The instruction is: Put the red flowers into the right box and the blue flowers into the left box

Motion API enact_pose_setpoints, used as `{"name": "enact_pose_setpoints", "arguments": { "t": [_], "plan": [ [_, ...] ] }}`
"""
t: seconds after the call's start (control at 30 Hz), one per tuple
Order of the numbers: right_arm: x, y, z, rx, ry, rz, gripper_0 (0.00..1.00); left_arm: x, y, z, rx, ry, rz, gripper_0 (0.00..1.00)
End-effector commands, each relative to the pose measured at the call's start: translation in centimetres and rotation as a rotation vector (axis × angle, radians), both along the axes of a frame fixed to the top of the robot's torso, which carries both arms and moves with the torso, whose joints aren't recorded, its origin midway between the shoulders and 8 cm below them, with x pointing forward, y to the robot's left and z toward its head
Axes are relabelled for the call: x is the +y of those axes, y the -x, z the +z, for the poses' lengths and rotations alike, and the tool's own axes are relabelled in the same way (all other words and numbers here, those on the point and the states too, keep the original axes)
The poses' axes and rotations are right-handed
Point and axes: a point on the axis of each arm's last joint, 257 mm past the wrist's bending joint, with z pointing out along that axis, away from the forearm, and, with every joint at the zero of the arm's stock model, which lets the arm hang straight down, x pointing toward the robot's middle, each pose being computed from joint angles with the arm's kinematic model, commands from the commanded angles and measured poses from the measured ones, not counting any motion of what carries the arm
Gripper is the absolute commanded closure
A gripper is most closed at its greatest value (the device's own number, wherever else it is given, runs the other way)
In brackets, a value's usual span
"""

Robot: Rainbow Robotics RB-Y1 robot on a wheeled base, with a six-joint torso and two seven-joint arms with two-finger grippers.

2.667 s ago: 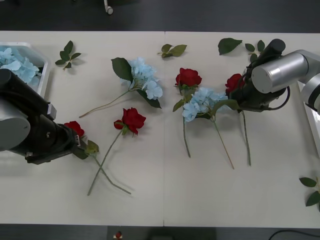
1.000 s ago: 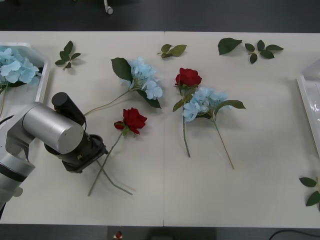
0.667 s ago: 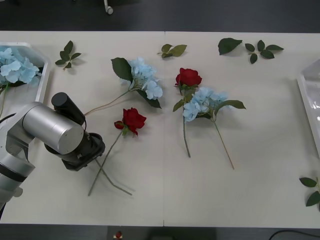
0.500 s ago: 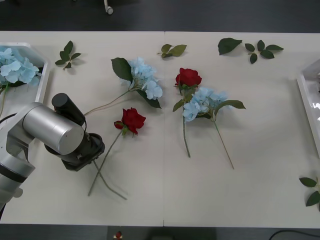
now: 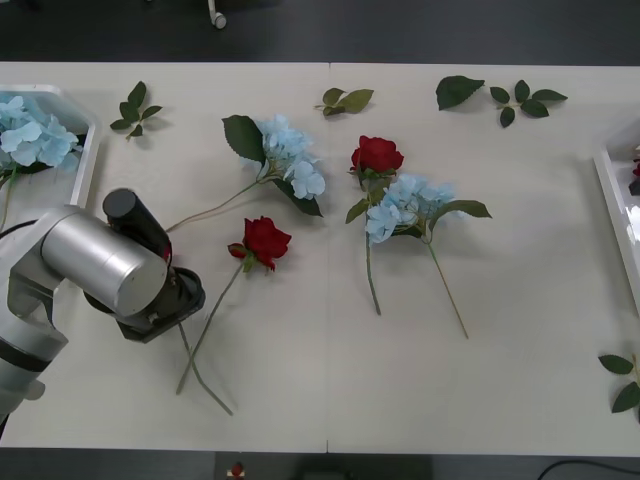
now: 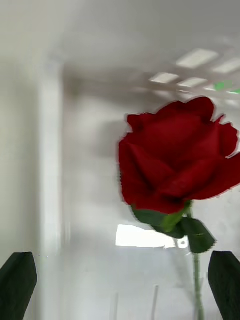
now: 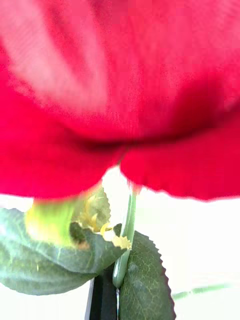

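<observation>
My left gripper (image 7: 106,299) is shut on the green stem of a red flower (image 7: 120,90), whose bloom looms right above the fingers. In the front view the left arm (image 5: 105,265) covers that bloom, and its stem (image 5: 205,385) trails out toward the front edge. My right gripper (image 6: 122,260) is open above the right box (image 6: 85,165), where a red flower (image 6: 175,160) lies. The right box (image 5: 612,200) sits at the table's right edge. Two more red flowers (image 5: 267,240) (image 5: 377,155) and two blue flowers (image 5: 290,155) (image 5: 405,205) lie mid-table. The left box (image 5: 88,150) holds blue flowers (image 5: 30,130).
Loose green leaf sprigs lie along the far edge (image 5: 135,108) (image 5: 345,99) (image 5: 500,95) and at the near right corner (image 5: 625,385). The rose at mid-table has its stem (image 5: 205,335) crossing the held rose's stem. Bare tabletop lies at the front centre and right.
The right arm carried a rose off the table to the right box and opened. The left arm closed on a rose and shifted slightly left, swinging the trailing stem toward the front edge.
</observation>
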Motion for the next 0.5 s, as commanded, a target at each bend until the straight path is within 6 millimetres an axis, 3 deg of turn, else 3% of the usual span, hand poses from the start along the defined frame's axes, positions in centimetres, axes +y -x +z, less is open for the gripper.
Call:
{"name": "enact_pose_setpoints", "arguments": {
  "t": [0.03, 0.27, 0.33, 0.5],
  "plan": [
    [2.5, -0.2, 4.7, -0.003, -0.032, 0.100, 0.00, 1.5, -0.8, 4.9, -0.068, -0.040, -0.092, 1.00],
    [10.4, 0.8, 6.9, 0.031, -0.161, 0.262, 0.00, 2.9, -0.9, 10.7, -0.139, -0.094, -0.284, 1.00],
    [12.1, 0.9, 7.1, 0.030, -0.183, 0.301, 0.00, 2.6, -1.0, 12.0, -0.166, -0.094, -0.353, 1.00],
    [19.5, 2.0, 8.0, 0.025, -0.288, 0.460, 0.00, 1.1, -1.2, 15.5, -0.265, -0.079, -0.646, 1.00]
  ]
}}
